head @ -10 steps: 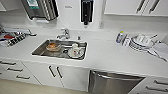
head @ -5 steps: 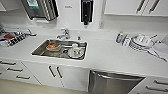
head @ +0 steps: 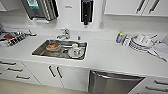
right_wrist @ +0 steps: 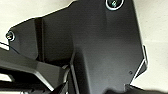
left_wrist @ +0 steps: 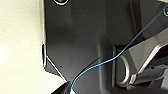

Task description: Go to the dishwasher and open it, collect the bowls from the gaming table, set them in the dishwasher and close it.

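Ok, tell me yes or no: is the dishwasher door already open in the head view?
No: the dishwasher shows its brushed steel front closed under the counter, with the bar handle across its top.

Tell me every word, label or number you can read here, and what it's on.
None can be read.
Wall dispenser: a greenish label panel, too blurred to read.
Small wall sign: too small to read.
Bottle on the counter: label blurred.
Dishwasher: no lettering visible on its steel front.

one dishwasher [head: 112, 82], one sink [head: 40, 50], one faucet [head: 65, 33]
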Robot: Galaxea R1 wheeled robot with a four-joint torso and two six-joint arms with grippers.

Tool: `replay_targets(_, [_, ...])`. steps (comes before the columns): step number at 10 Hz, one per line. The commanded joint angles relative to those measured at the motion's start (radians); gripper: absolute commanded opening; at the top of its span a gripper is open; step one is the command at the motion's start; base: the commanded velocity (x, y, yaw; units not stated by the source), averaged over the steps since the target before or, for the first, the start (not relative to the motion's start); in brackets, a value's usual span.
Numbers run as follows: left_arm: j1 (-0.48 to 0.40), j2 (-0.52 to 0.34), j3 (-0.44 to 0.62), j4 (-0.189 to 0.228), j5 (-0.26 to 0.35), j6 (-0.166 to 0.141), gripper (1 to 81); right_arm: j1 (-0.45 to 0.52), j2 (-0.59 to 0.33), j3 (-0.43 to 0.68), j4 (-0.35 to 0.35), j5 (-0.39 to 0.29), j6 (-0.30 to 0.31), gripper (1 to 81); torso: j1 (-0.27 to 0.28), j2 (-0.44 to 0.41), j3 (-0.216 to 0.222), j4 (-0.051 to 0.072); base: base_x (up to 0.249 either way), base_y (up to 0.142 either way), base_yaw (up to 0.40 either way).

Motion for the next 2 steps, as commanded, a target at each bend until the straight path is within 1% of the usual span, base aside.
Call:
replay_targets(1, [0.000,-0.001,-0.015,-0.012,0.046,-0.006,81.1,-0.040,0.055,-0.058,-0.040,-0.035,-0.004,81.1,0.000,0.000,0.000,0.000,0.000,0.000,0.000])
replay_targets(2, [0.000,0.001,-0.013,-0.012,0.048,-0.006,81.1,-0.041,0.069,-0.072,-0.053,-0.036,-0.005,81.1,0.000,0.000,0.000,0.000,0.000,0.000,0.000])
